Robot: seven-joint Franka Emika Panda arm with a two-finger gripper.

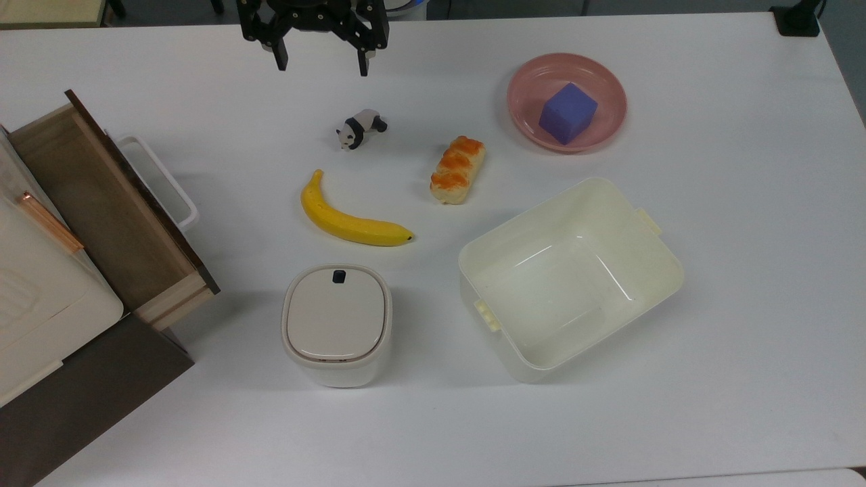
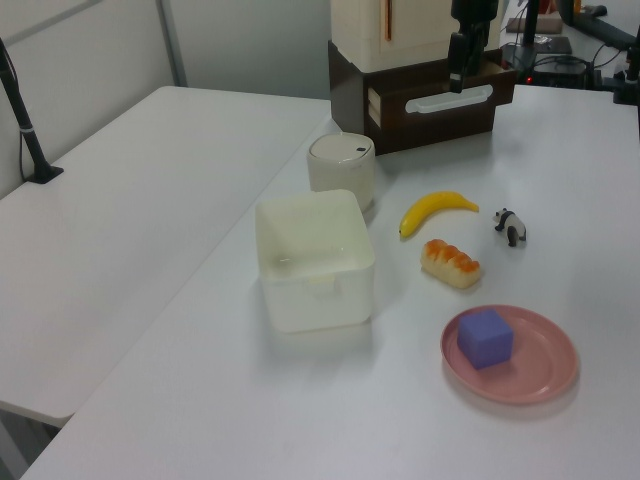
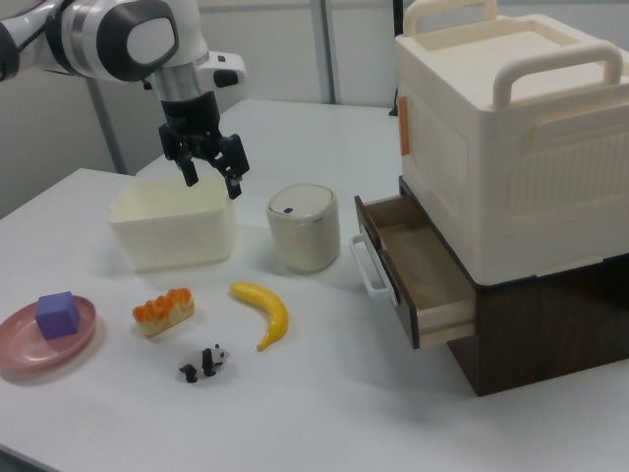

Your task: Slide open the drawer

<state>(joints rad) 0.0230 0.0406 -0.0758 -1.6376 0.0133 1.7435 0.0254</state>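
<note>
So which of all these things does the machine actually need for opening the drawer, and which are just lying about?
Part of the job:
- the drawer, already pulled out
- its white handle
- the pincer, open and empty, raised away from the handle

Just lying about:
- banana
- panda figure
- bread
- pink plate holding a purple cube
- open bin
- lidded container

The top view looks straight down on the white table (image 1: pixel 744 304), with the drawer (image 1: pixel 101 203) at the top view's left edge. The left view stands off the table's far end from the drawer (image 2: pixel 440 100), high and angled down its length. The right view sits high and close at the drawer (image 3: pixel 418 270) end, facing back; all three share the banana (image 1: pixel 352 220) mid-table.
</note>
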